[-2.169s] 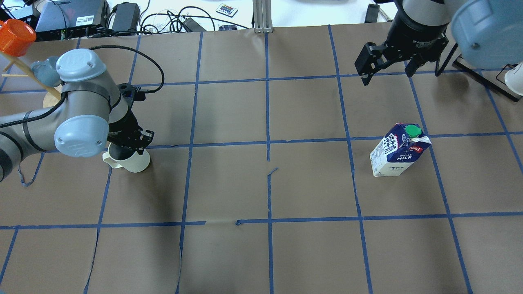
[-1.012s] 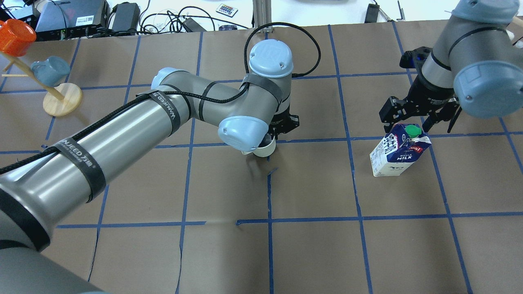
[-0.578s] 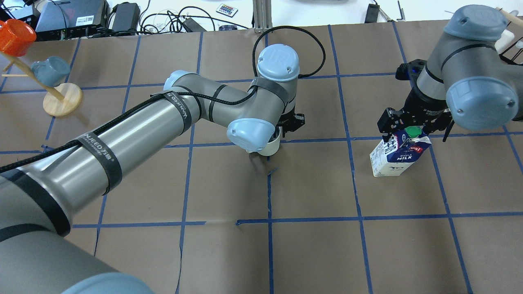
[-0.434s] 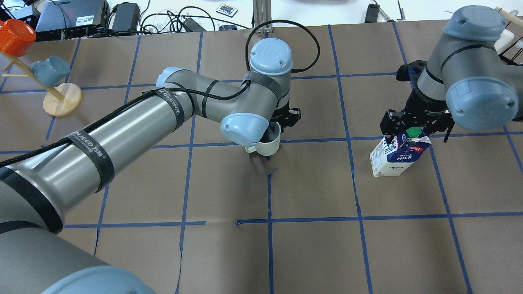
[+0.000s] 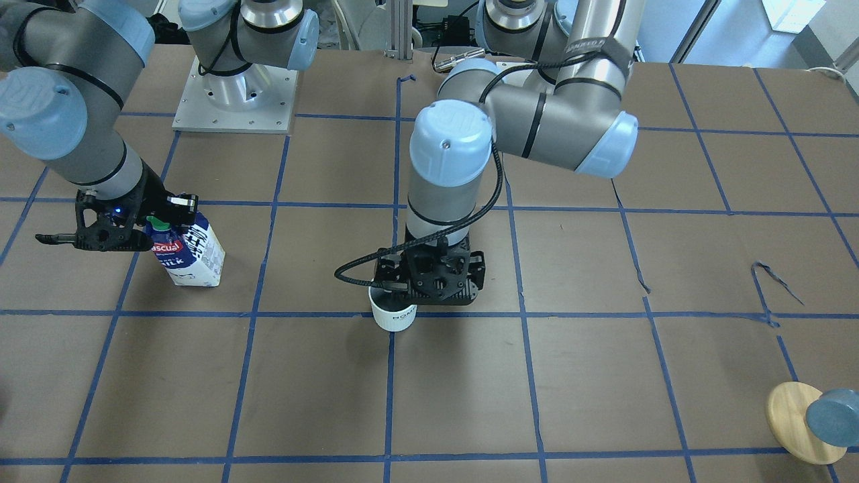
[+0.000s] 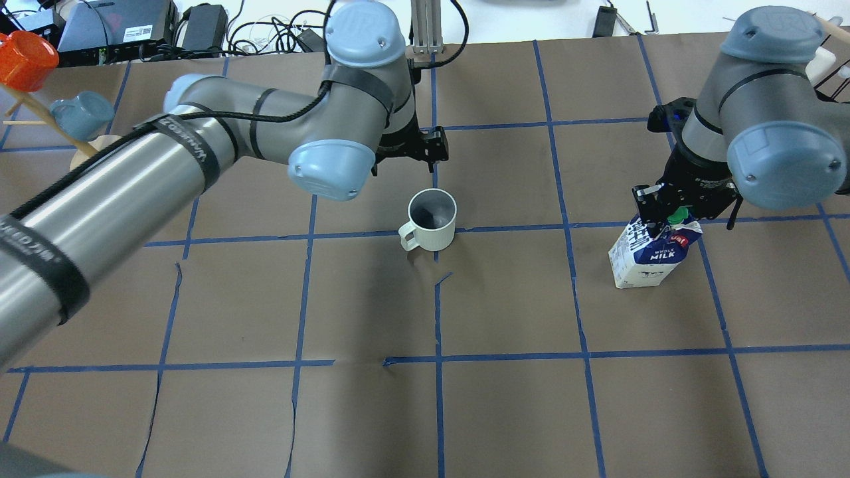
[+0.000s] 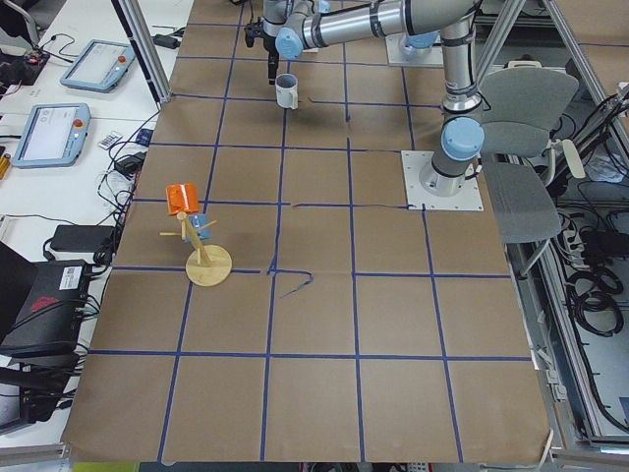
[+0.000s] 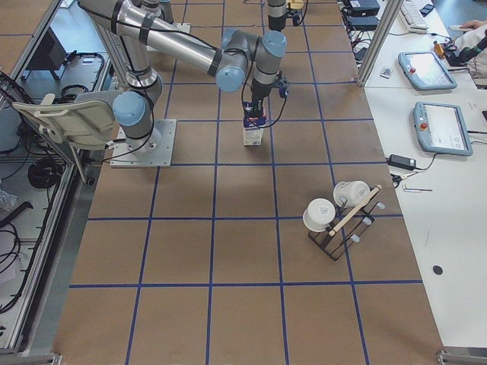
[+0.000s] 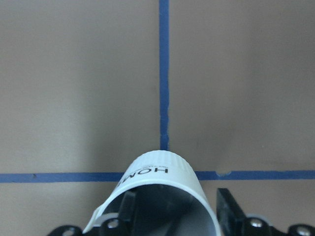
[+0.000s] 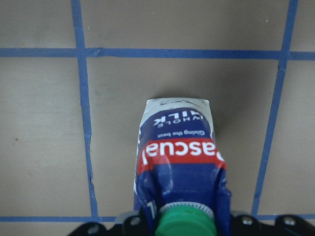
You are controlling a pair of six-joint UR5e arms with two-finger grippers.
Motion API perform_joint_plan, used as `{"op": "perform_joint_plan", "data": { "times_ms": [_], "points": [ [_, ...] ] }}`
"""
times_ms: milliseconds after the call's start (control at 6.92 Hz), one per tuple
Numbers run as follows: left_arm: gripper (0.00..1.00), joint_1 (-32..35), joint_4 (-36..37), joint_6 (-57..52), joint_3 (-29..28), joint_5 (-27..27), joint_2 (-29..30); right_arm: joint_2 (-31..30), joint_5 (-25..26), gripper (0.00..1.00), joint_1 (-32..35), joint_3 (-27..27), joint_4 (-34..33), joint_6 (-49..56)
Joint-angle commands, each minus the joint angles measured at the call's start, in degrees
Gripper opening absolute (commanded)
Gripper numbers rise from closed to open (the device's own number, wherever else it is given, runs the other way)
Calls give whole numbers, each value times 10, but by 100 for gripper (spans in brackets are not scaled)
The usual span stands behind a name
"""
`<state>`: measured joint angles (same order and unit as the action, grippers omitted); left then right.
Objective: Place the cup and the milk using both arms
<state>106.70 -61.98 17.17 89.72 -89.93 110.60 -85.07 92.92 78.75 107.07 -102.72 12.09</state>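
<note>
The white cup [image 6: 435, 236] stands upright on a crossing of blue tape lines at the table's middle, handle toward my left arm's side. It also shows in the front view [image 5: 394, 316] and the left wrist view [image 9: 157, 172]. My left gripper [image 6: 405, 159] is open; overhead it is apart from the cup, just beyond it, while the wrist view shows the rim below the open fingers. The milk [image 6: 654, 259] stands on my right side, also seen in the right wrist view [image 10: 179, 147]. My right gripper [image 6: 677, 212] is closing on its top by the green cap.
A wooden mug tree [image 5: 798, 422] with an orange cup [image 6: 23, 60] and a blue-grey cup [image 6: 80, 113] stands at the far left. A black rack with white cups [image 8: 338, 217] stands on the right end. Cables and electronics [image 6: 199, 26] lie beyond the far edge.
My left arm carried the cup from the left to the middle, set it down, opened and drew back. My right gripper came down over the milk's top and began closing; the carton straightened slightly.
</note>
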Motion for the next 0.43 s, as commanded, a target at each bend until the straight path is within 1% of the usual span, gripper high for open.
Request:
{"op": "perform_joint_plan", "data": {
  "times_ms": [0, 145, 289],
  "points": [
    [100, -29, -117, -14, 3, 2, -88, -4, -33, 15, 4, -52, 60, -1],
    [100, -44, -159, -47, 5, 5, -137, 0, -58, 15, 17, -103, 99, -9],
    [100, -68, -222, -93, 5, 5, -176, 15, -75, 15, 46, -144, 110, -9]
  ]
}}
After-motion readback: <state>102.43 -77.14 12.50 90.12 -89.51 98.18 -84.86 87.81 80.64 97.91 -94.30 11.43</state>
